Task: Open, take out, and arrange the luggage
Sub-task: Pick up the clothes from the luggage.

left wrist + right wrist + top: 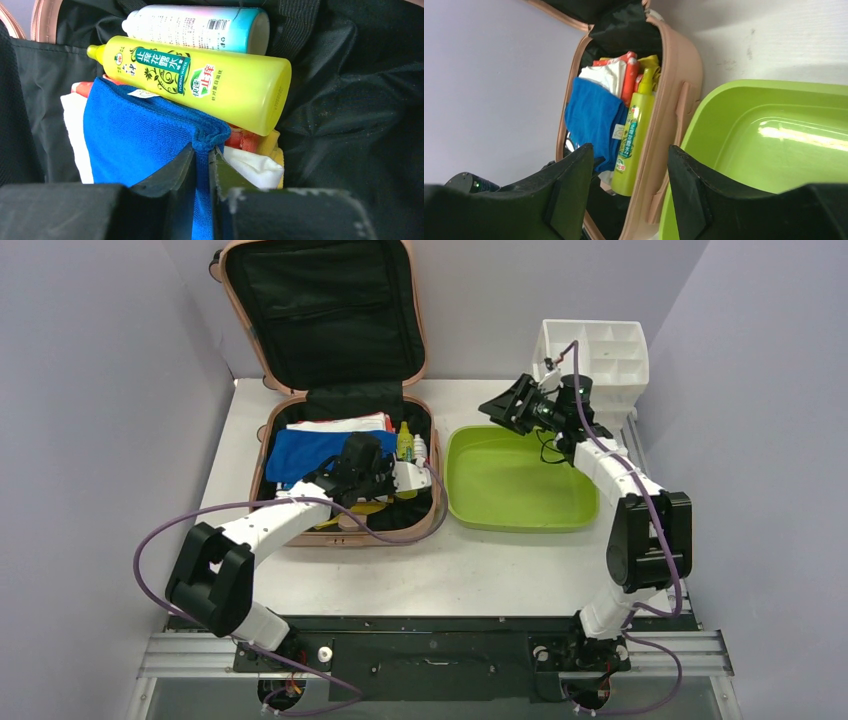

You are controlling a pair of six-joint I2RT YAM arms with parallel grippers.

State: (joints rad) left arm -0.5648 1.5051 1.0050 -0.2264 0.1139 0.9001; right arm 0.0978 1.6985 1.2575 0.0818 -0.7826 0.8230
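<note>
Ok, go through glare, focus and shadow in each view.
Top external: evenly lit, sharp, only soft shadows on the table. Left wrist: yellow bottle label crisp, left gripper dark and slightly soft up close. Right wrist: bright glare streak on the green tray floor, suitcase in focus.

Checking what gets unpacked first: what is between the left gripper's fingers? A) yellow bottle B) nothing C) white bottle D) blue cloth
D: the left wrist view shows the left gripper closed on the blue cloth at its edge, with the yellow bottle lying untouched beyond it.
</note>
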